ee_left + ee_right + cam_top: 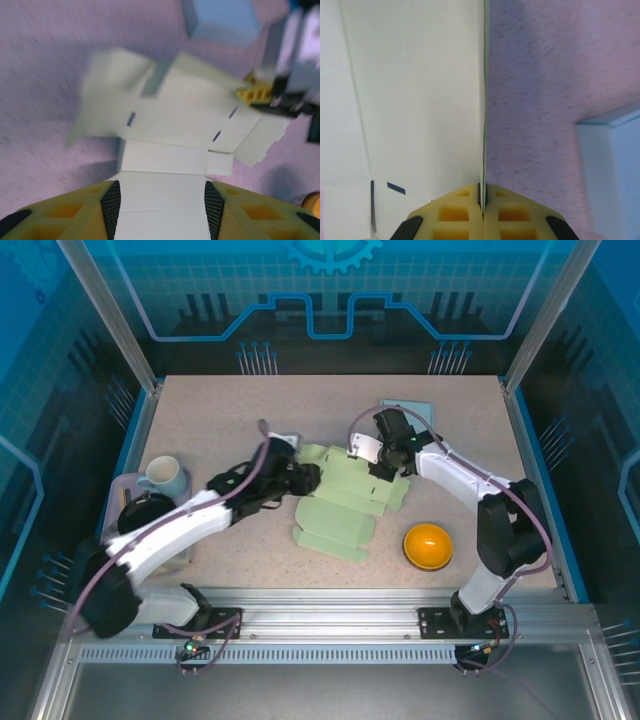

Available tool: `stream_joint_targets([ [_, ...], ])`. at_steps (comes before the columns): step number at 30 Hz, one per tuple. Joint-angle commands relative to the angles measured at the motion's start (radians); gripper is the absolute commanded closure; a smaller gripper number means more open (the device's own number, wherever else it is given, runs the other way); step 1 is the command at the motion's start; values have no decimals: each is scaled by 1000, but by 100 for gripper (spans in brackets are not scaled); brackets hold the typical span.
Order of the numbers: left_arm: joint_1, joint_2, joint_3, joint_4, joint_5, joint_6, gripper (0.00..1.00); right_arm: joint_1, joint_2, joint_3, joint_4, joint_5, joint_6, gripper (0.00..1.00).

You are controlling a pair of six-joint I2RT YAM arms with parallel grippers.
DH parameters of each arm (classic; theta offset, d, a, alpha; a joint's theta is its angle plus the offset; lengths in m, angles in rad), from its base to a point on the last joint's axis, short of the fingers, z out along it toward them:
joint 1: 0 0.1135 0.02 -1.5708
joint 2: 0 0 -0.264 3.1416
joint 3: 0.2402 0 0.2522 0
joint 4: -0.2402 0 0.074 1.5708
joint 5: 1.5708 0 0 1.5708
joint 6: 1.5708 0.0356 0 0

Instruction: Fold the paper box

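Observation:
The paper box [345,508] is a pale green die-cut sheet lying mostly flat at mid-table. My left gripper [305,480] is at its left edge. In the left wrist view, that gripper [162,210] stands open, its black pads [111,206] on either side of a flat panel of the paper box [175,110]. My right gripper [385,465] is at the sheet's far right side. From the right wrist, I see this gripper [482,200] shut on a thin raised flap of the paper box [420,100], seen edge-on between the pads.
A light blue block [410,410] lies just behind the right gripper. An orange bowl sits at the front right. A pale mug [165,477] stands at the left edge. Low blue walls rim the table.

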Motion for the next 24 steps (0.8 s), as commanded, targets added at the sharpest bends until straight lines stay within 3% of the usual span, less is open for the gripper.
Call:
stream_joint_targets([
  [1, 102, -107, -84, -8, -87, 51, 48, 54, -70, -56, 192, 86, -182, 100],
  [4, 189, -143, -153, 19, -91, 23, 51, 96, -116, -125, 350, 105, -317, 100],
  [8, 192, -161, -254, 120, -101, 53, 52, 125, -149, -201, 553, 70, -471, 100],
  [12, 192, -162, -338, 213, -92, 64, 52, 130, -139, -237, 600, 22, -595, 100],
  [24, 131, -36, -401, 297, -66, 73, 52, 160, -86, -412, 875, 71, -604, 100],
])
